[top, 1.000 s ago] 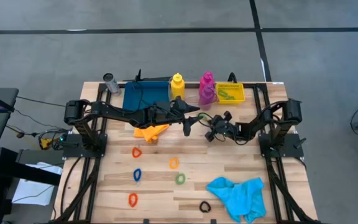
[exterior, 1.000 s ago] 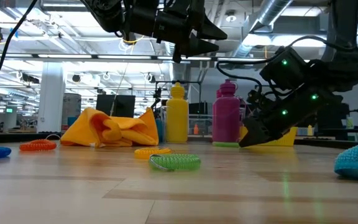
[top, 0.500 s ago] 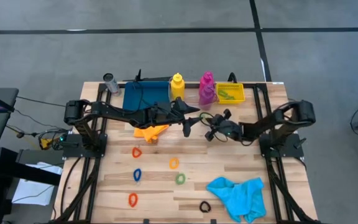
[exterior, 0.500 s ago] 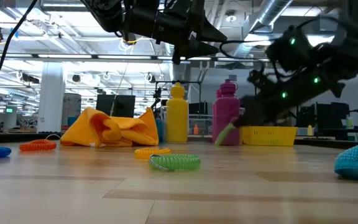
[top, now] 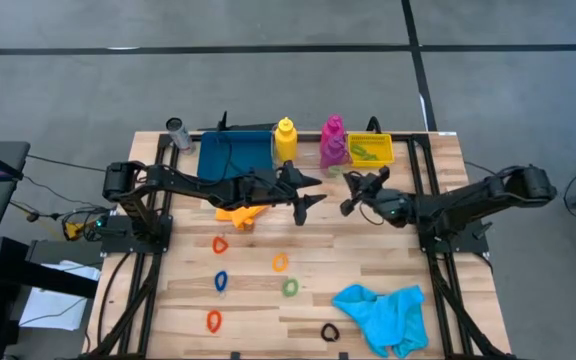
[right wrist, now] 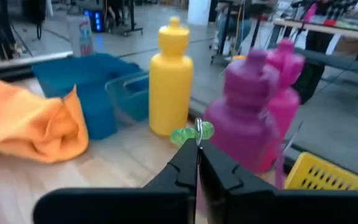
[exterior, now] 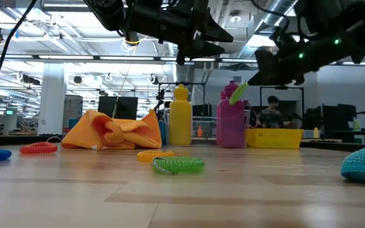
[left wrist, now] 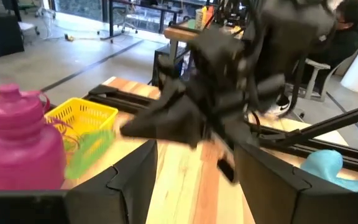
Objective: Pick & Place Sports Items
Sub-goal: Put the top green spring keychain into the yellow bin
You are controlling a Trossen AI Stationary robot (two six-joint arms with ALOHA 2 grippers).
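Along the left of the wooden bench lie small coiled elastic rings: an orange one, a blue one and a red one nearer the front edge. The crumpled orange cloth sits just in front of the blue rectangular tray. The left claw hangs above the bench's middle, right of that cloth, its fingers half open and holding nothing. Below it on the bench rest a yellow coiled ring and a green coiled ring, with a dark ring near the front edge. At the back, the yellow plastic bottle stands upright beside the tray, then the magenta plastic bottle, with a purple bottle close against it. The right claw is raised off the bench near those bottles, its fingers pinched on a small light-green elastic ring. The small yellow mesh bin follows, and the cyan cloth lies bunched at the front right.
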